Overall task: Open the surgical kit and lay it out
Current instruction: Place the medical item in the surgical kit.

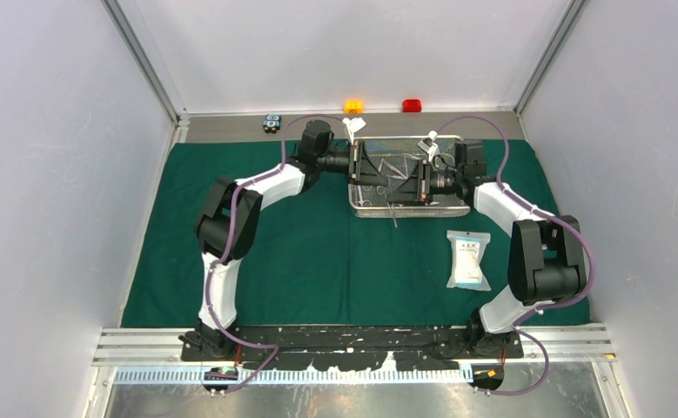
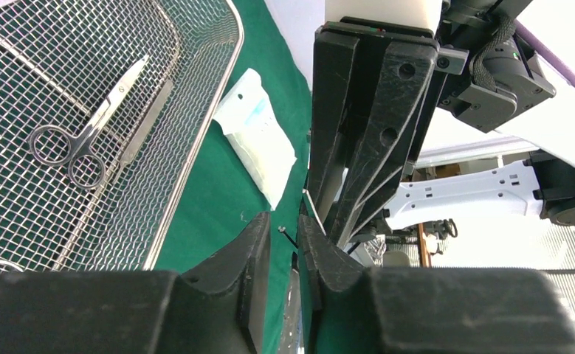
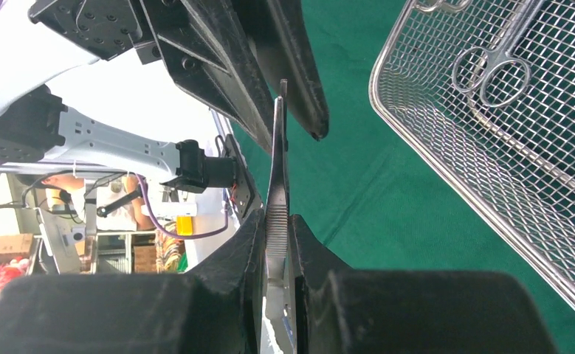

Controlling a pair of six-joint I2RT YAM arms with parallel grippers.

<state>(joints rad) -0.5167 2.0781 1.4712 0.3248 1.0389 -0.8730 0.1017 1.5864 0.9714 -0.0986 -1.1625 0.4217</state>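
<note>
White enclosure walls surrounded a table covered by the dark green cloth wrap. From the left, the left gripper was positioned over the wire-mesh tray. Its fingers were narrowed about the tip of the steel tweezers, though contact could not be determined. Facing it, the right gripper was clamped on the ribbed section of the tweezers. Scissors lay flat inside the tray. To the right, the white-blue packet lay on the cloth near the tray's front corner, not touching it.
</note>
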